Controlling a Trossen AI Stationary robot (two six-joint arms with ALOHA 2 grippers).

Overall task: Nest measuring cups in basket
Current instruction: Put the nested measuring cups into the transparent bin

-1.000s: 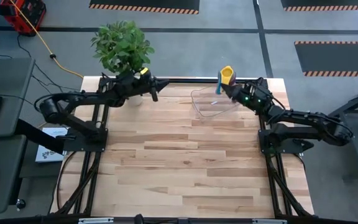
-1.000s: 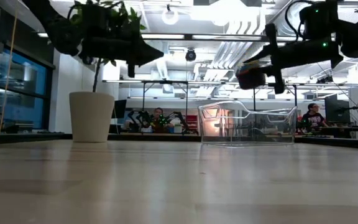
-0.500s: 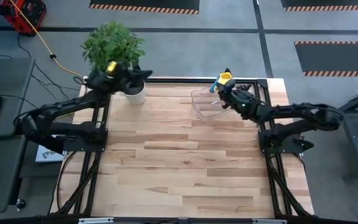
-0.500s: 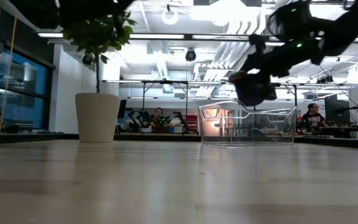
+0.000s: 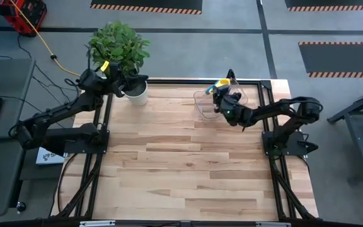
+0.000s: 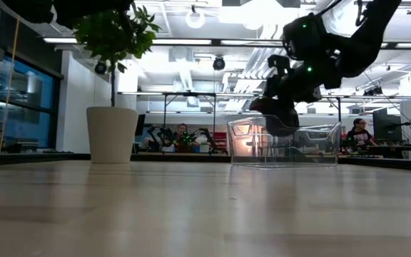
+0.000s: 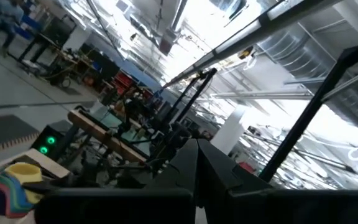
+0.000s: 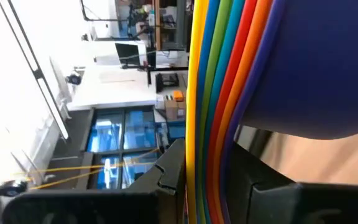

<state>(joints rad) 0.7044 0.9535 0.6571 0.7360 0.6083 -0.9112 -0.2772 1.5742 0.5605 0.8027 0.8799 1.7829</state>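
The right hand pinches the nested measuring cups by their stacked flat handles, which the right wrist view shows as a rainbow of edges beside the dark blue bowl, and holds them tilted over the clear basket at the far side of the bench, the stack dipping just inside its rim. The left hand, fingers pressed together and holding nothing, hangs by the white plant pot at the bench's far left corner.
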